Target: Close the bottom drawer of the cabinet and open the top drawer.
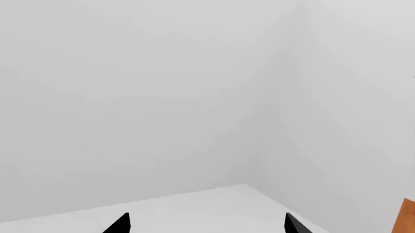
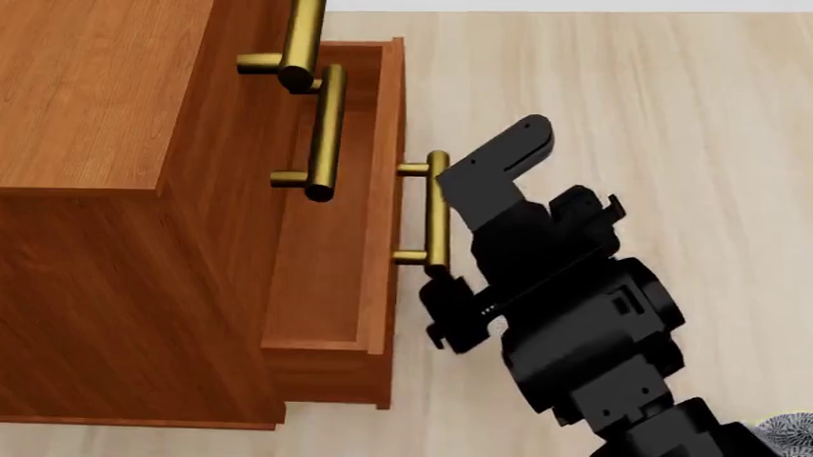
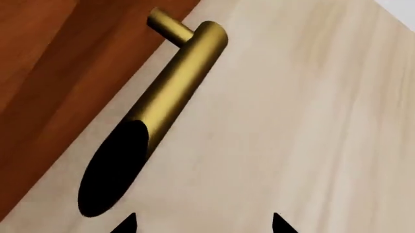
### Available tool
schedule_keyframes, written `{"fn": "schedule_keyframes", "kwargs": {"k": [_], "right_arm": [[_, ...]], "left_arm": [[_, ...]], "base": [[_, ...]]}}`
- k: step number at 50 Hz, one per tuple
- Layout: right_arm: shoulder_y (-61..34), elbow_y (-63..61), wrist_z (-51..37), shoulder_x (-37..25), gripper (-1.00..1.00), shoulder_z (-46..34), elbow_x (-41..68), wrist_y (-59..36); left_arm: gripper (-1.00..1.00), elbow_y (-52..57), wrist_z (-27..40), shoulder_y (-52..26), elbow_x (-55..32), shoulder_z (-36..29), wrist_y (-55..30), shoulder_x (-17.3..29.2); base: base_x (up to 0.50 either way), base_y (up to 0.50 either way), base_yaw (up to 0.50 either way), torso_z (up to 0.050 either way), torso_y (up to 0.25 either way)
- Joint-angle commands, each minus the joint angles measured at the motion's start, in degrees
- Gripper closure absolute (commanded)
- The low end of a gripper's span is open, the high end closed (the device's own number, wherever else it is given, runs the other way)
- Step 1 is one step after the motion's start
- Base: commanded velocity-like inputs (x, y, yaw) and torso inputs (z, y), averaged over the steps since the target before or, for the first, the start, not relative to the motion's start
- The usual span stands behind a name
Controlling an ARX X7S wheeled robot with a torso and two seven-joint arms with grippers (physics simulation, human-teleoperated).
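Note:
The reddish-brown cabinet (image 2: 89, 95) fills the left of the head view. Its bottom drawer (image 2: 333, 267) is pulled out, brass bar handle (image 2: 436, 209) facing the floor side. The top drawer's handle (image 2: 303, 38) sits close against the cabinet front, and that drawer looks pushed in. My right gripper (image 2: 445, 319) hovers just beyond the near end of the bottom handle, not touching it. In the right wrist view that handle (image 3: 168, 92) runs away from the open right gripper (image 3: 202, 224), nothing between the fingers. The left gripper (image 1: 206, 224) is open and faces white walls.
The middle drawer's handle (image 2: 327, 129) lies between the other two. Pale wood floor (image 2: 661, 114) spreads to the right of the cabinet. A sliver of orange-brown wood (image 1: 407, 216) shows at the edge of the left wrist view. My black right arm (image 2: 584, 314) rises from the lower right.

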State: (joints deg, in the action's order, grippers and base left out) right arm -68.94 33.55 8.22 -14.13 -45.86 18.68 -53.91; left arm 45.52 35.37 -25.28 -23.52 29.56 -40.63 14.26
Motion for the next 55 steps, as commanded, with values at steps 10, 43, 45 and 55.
{"fn": "schedule_keyframes", "kwargs": {"k": [10, 43, 45, 55], "right_arm": [[-1.02, -1.85, 5.58, 3.74, -1.00, -2.86, 2.54, 1.21], [-2.81, 3.90, 10.51, 10.22, -1.00, -1.96, 6.59, 5.39], [-2.34, 2.06, 10.78, 10.13, -1.00, -2.02, 7.31, 4.53], [-1.20, -3.51, 13.22, 10.05, -1.00, -0.42, 12.89, -1.05]], "left_arm": [[-1.00, 0.15, 0.61, -0.02, -0.82, -0.05, -0.52, 0.40], [-1.00, 0.25, 1.09, 0.14, -2.22, 0.18, -0.41, 0.83], [-1.00, 0.29, 1.14, 0.13, -2.35, 0.24, -0.46, 0.87], [-1.00, 0.24, 1.25, 0.28, -2.61, 0.32, -0.06, 0.91]], "base": [[0.00, 0.00, 0.00, 0.000, 0.000], [0.00, 0.00, 0.00, 0.000, 0.000], [0.00, 0.00, 0.00, 0.000, 0.000], [0.00, 0.00, 0.00, 0.000, 0.000]]}}
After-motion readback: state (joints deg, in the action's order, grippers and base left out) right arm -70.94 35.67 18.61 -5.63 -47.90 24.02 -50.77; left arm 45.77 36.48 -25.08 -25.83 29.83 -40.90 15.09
